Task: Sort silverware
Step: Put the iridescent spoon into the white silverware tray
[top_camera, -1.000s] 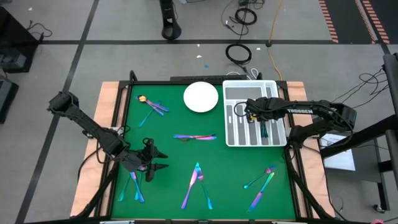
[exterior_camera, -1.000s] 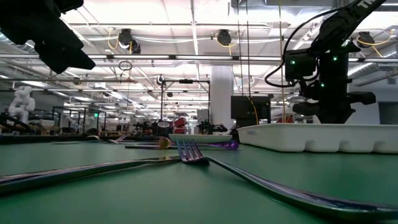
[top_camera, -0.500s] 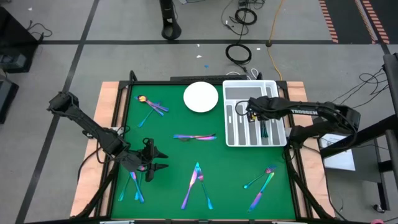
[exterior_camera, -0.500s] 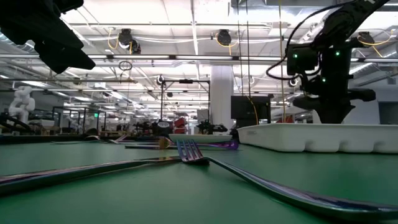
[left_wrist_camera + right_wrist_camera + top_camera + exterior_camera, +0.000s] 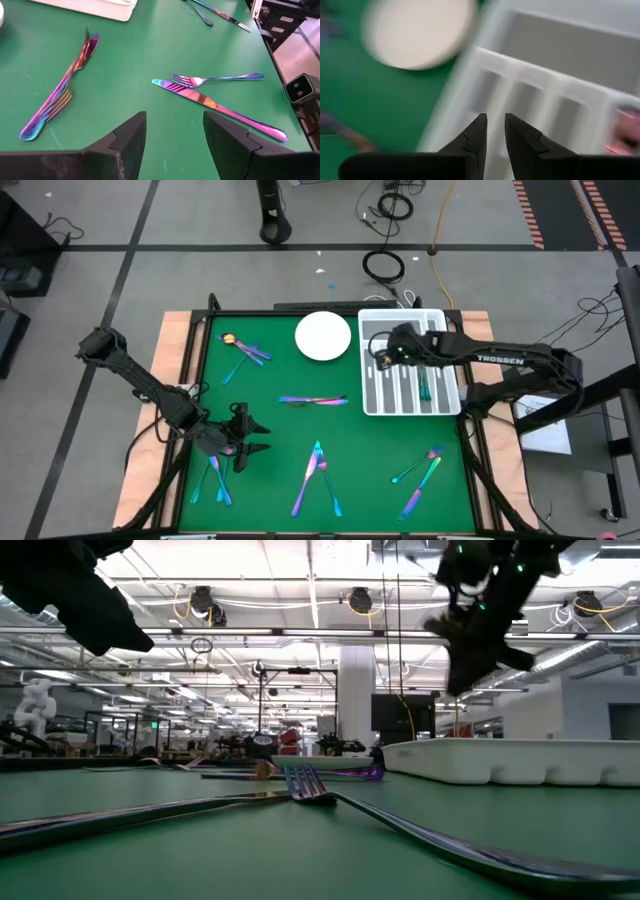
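Iridescent silverware lies flat in loose groups on the green mat: far left (image 5: 245, 348), middle (image 5: 313, 400), near middle (image 5: 317, 475) and near right (image 5: 420, 470). Several pieces lie in the white slotted tray (image 5: 440, 325). More pieces (image 5: 215, 480) lie beside my left gripper (image 5: 245, 442), which hangs open above the mat at the near left. In its wrist view a crossed fork and knife (image 5: 215, 92) lie ahead of its fingers. My right gripper (image 5: 385, 350) hangs above the tray's left slots, fingers (image 5: 479, 131) a narrow gap apart with nothing between them.
A white round plate (image 5: 322, 336) rests on the mat just left of the tray. Wooden borders (image 5: 175, 370) and a black frame edge the mat. In the low view a fork (image 5: 305, 785) lies close in front, the tray wall (image 5: 510, 760) behind it.
My right gripper has risen well clear of the tray and swung toward its far left corner, tipping less steeply downward. Its fingers hold nothing. The silverware has not moved.
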`<action>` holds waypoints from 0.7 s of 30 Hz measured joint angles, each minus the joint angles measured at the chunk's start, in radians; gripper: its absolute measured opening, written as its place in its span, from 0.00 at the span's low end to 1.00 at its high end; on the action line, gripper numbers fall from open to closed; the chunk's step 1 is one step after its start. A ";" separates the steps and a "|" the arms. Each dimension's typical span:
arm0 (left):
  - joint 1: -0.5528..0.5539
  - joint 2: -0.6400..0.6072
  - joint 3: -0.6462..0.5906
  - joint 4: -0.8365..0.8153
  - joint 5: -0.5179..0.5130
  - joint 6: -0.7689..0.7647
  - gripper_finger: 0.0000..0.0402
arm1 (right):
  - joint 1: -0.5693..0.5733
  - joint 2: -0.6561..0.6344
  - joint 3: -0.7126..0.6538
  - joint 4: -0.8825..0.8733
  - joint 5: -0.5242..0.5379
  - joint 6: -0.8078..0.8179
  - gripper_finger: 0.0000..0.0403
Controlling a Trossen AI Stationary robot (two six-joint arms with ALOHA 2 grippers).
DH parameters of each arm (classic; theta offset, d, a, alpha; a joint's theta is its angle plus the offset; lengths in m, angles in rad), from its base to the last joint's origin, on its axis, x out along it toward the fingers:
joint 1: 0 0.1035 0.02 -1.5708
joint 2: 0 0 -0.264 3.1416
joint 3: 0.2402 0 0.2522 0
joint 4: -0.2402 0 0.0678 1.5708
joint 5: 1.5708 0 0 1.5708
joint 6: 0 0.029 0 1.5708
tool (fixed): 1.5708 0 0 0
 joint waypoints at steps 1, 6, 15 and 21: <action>0.000 0.000 0.000 -0.002 -0.008 0.001 0.49 | 0.022 0.009 0.013 0.046 0.000 -0.009 0.15; 0.009 0.000 0.000 -0.076 -0.056 -0.084 0.49 | 0.134 0.098 0.065 0.265 -0.002 -0.067 0.15; 0.036 0.000 0.000 -0.229 -0.055 -0.254 0.49 | 0.257 0.373 0.203 0.421 -0.129 -0.202 0.15; 0.049 0.000 0.000 -0.236 -0.054 -0.268 0.49 | 0.290 0.582 0.350 0.422 -0.128 -0.295 0.15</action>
